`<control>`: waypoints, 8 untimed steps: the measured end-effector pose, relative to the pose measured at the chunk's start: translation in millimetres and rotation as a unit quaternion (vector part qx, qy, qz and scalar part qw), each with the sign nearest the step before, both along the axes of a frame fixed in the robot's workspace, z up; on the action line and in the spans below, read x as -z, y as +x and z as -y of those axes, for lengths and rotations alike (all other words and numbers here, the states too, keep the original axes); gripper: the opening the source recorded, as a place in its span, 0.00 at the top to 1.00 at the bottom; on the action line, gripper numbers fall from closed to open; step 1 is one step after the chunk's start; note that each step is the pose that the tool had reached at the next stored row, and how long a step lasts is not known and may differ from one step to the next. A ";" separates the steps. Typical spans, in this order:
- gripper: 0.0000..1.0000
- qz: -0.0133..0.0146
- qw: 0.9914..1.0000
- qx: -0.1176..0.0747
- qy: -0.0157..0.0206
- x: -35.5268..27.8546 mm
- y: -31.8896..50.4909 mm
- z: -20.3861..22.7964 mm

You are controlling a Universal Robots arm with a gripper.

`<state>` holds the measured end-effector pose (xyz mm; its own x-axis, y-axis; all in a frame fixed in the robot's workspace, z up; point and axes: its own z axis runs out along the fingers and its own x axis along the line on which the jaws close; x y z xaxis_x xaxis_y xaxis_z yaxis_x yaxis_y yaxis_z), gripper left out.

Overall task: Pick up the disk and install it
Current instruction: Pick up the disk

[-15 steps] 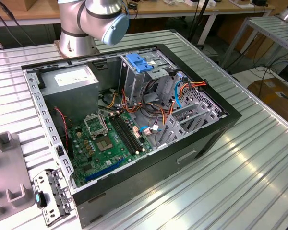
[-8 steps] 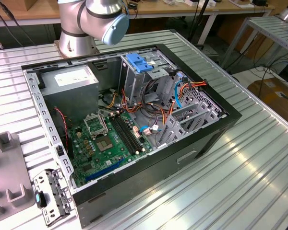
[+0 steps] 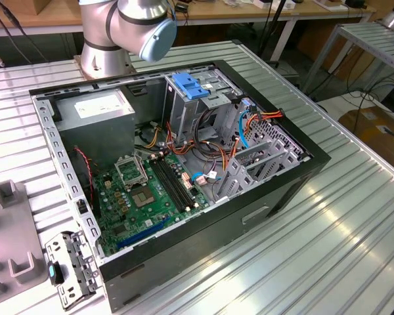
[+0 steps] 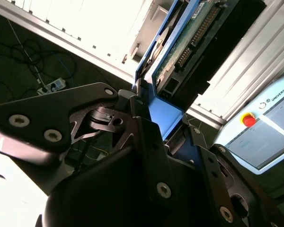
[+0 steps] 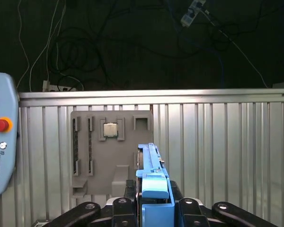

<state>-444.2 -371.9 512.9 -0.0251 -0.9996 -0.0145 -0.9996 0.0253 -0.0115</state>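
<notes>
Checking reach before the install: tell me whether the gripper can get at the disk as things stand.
Yes, it looks so. In both wrist views the gripper appears closed on the near end of the disk, with nothing between them, so the disk seems to be in its grasp already.

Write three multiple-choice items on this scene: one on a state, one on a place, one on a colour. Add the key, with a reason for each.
1. The computer case is:
A) open, with the motherboard exposed
B) shut by a side panel
C) standing upright

2. The disk is:
A) on the motherboard
B) clamped in the gripper
C) lying beside the case

3. The disk's carrier rails are:
A) red
B) yellow
C) blue

Key:
1 A, since the exterior view looks straight onto the board inside the case.
2 B, since both wrist views show the fingers closed on it.
3 C, since bright blue plastic frames the dark body.
</notes>
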 end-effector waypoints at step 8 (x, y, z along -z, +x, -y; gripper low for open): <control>0.63 0.000 1.000 0.000 0.000 0.0 7.0 0.0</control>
<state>-437.2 -371.9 512.9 -0.0252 -0.9996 -0.0144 -0.9996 0.0253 -0.0114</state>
